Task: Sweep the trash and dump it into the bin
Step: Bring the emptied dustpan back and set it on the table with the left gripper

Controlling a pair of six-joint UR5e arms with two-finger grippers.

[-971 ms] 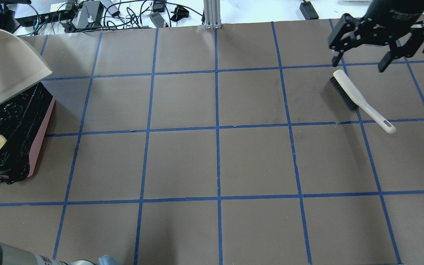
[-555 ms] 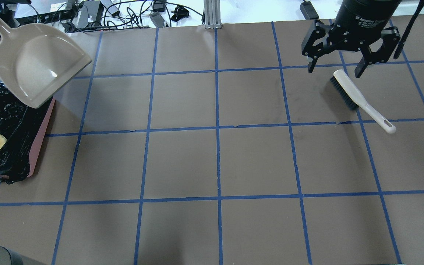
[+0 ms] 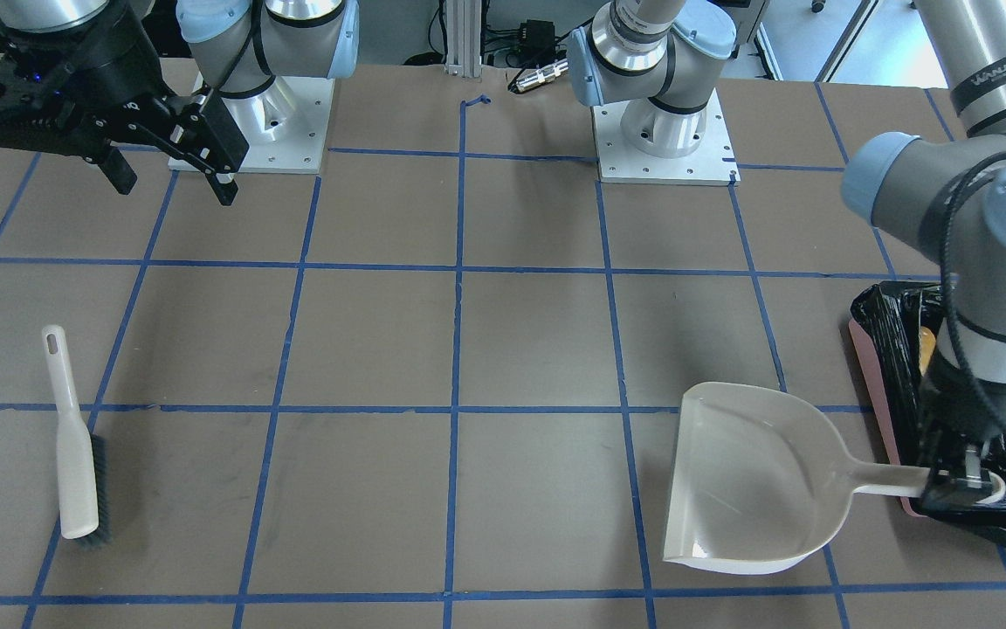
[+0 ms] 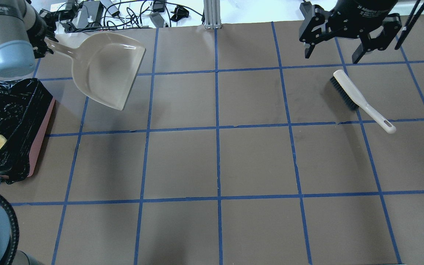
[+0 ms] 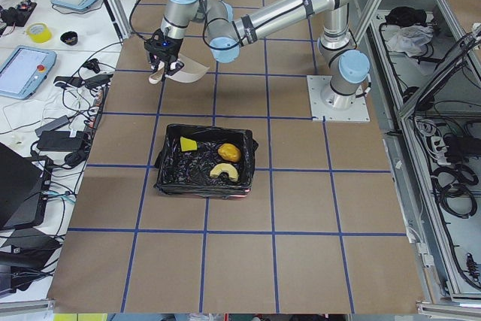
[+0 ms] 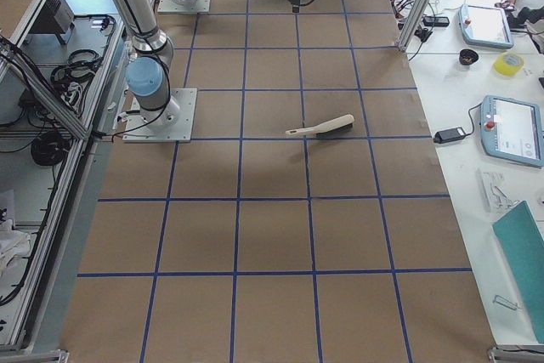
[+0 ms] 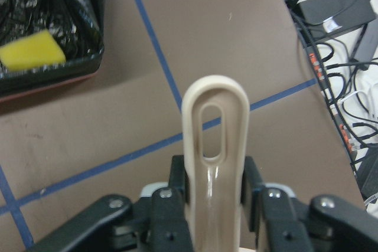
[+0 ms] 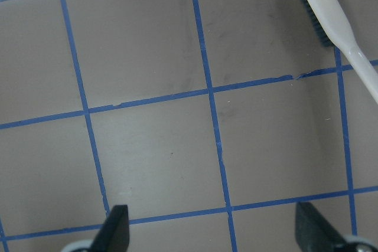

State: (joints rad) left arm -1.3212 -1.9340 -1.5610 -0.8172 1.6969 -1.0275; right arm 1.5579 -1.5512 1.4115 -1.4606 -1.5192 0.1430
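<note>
The bin (image 4: 43, 132) is pink with a black bag and stands on the left part of the table. The side view shows the trash in the bin (image 5: 203, 186): a bread roll (image 5: 229, 152), a croissant piece (image 5: 224, 172) and a sponge wedge (image 5: 189, 143). My left gripper (image 4: 44, 40) is shut on the handle of the empty beige dustpan (image 4: 105, 70), held over the table just beyond the bin. The left wrist view shows the handle (image 7: 214, 146) between the jaws. My right gripper (image 4: 330, 57) is open and empty, high over the table to the left of the beige hand brush (image 4: 359, 99).
The brush lies flat on the table at the far right, bristles on its side. Cables and power bricks (image 4: 87, 14) lie beyond the table's far edge. A metal post (image 4: 212, 14) stands at the far middle. The arm bases (image 3: 660, 131) sit on the robot's side.
My left gripper has carried the dustpan from over the bin to the right, over the table. My right gripper has moved left and toward the far edge, still open.
</note>
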